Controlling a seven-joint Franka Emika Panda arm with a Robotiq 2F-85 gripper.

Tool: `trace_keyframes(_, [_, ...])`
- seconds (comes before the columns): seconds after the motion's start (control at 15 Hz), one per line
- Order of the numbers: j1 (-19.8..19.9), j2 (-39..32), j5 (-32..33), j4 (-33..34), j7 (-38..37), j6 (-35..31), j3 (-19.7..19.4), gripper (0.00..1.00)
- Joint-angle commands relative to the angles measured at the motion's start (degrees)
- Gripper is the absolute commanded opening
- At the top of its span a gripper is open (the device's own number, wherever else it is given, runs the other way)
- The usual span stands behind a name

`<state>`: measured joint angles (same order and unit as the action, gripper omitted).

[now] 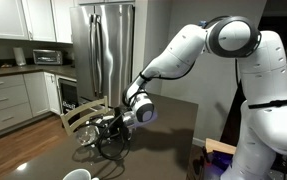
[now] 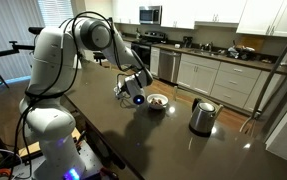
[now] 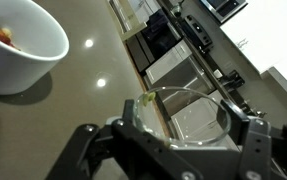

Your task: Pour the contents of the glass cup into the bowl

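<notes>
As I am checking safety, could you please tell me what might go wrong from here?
The glass cup sits beside the bowl, not over it, in the wrist view, so anything tipped out now could land on the table. The gripper hangs close to the bowl and might knock it.

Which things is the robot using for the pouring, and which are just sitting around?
For the job:
end effector
glass cup, held in it
white bowl

Just lying about:
metal kettle
fridge
microwave
</notes>
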<state>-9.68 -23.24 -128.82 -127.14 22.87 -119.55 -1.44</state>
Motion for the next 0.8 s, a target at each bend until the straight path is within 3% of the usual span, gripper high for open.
trace_keyframes(0.0, [0.7,0.1,0.3,0.0,0.0,-0.2,0.7,0.59])
trace_keyframes(0.73, [0.8,0.4,-11.9,-3.9,0.5,8.0,3.7,0.59])
